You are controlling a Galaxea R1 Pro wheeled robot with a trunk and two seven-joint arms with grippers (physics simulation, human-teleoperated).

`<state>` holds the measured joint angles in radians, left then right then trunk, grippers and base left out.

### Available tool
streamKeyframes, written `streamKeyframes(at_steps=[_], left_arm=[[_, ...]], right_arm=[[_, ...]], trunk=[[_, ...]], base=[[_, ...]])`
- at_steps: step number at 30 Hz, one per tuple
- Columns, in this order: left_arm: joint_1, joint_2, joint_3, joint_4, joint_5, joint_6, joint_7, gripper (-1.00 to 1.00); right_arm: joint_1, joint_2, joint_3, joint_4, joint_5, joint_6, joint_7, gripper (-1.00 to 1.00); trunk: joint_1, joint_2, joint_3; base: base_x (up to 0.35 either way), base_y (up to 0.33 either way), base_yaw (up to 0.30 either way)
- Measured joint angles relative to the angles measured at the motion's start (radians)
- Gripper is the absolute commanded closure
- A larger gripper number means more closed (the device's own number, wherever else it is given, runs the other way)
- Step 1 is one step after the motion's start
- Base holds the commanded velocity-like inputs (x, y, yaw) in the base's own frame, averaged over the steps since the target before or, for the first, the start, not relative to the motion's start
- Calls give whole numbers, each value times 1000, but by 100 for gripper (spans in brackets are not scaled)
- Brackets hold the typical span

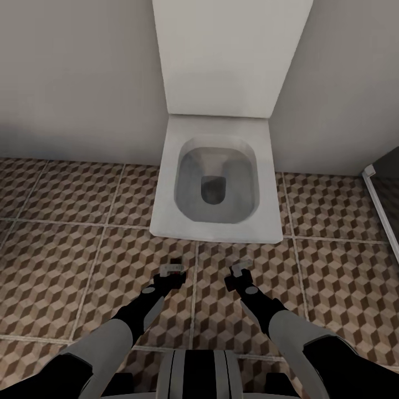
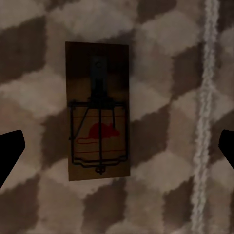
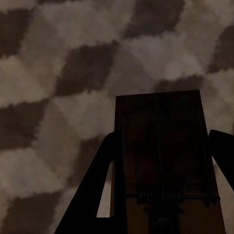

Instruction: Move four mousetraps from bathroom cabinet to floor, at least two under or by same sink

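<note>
Mousetraps: one mousetrap lies released beneath the wide-open left gripper; right gripper clamps another, needing lowering onto bathroom floor.

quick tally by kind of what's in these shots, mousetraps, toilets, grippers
mousetraps: 2 (one lying flat on the bathroom floor under the left gripper, mousetrap on the floor; one between the fingers of the right gripper, held mousetrap)
toilets: 1 (white square toilet)
grippers: 2
total: 5
</note>
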<state>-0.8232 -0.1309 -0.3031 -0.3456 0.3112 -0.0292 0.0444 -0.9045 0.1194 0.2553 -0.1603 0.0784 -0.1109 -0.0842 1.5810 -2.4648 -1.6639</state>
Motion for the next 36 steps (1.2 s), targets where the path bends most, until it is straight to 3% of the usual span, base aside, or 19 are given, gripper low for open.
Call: streamKeyframes(at_steps=[11, 12, 36], left_arm=[[0, -2, 0, 0, 0, 0, 0, -100], [0, -2, 0, 0, 0, 0, 0, -100], [1, -5, 0, 0, 0, 0, 0, -100]], right_arm=[[0, 0, 0, -1, 1, 0, 0, 100], [1, 0, 0, -1, 1, 0, 0, -100], [0, 2, 4, -1, 4, -11, 0, -100]], trunk=[[0, 0, 0], [0, 0, 0], [0, 0, 0]], base=[[0, 0, 0], [0, 0, 0], [0, 0, 0]])
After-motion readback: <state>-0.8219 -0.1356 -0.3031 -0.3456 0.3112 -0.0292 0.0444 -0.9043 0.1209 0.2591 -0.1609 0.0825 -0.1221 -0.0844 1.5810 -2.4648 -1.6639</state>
